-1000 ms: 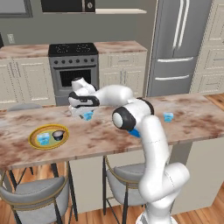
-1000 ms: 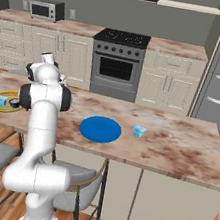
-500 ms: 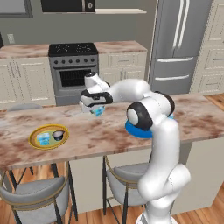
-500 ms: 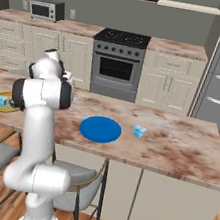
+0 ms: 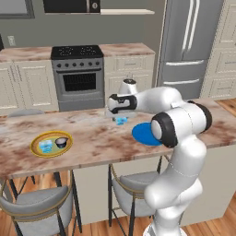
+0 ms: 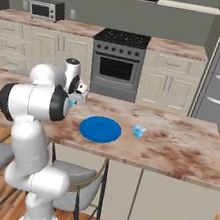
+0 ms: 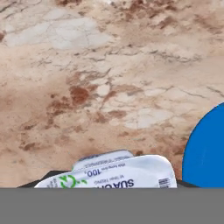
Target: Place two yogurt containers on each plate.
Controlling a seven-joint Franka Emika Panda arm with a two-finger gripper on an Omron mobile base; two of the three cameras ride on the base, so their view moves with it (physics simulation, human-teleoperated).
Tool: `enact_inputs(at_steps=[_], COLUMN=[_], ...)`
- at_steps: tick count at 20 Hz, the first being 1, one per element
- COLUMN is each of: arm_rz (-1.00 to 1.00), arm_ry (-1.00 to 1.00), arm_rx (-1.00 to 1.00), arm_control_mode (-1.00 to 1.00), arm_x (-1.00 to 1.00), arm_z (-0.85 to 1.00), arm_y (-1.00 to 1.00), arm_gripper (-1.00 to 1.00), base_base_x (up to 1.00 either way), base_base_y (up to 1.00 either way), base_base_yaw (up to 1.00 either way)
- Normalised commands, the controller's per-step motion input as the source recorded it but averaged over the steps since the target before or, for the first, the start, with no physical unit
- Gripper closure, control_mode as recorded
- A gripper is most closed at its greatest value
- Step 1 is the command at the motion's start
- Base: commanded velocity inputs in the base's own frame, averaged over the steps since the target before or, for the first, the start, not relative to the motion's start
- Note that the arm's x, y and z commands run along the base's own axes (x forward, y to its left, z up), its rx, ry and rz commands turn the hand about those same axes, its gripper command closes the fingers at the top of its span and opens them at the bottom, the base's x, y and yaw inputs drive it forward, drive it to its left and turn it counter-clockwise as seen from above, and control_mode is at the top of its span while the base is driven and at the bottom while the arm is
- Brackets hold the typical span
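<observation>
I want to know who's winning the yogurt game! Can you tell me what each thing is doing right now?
Gripper: shut on a yogurt cup, held above the counter.
Held yogurt cup: in the air, beside the blue plate.
Yellow plate: on the counter, holding two cups.
Blue plate: on the counter, bare.
Last yogurt cup: on the counter, next to the blue plate, not on it.
</observation>
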Motion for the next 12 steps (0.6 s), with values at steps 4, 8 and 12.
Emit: enact_inputs(at_steps=[4, 8, 12], arm_rz=[-0.06, -0.01, 0.00], arm_ry=[0.15, 0.22, 0.27], arm_rx=[0.02, -0.01, -0.01], arm_control_mode=[-1.00, -1.00, -1.00], arm_x=[-0.12, -0.06, -0.02], arm_z=[0.29, 0.09, 0.00], arm_y=[-0.62, -0.55, -0.48], arm_gripper=[1.00, 1.00, 1.00], base_base_x=[0.00, 0.00, 0.00], base_base_y=[0.00, 0.00, 0.00], base_base_yaw=[0.00, 0.00, 0.00])
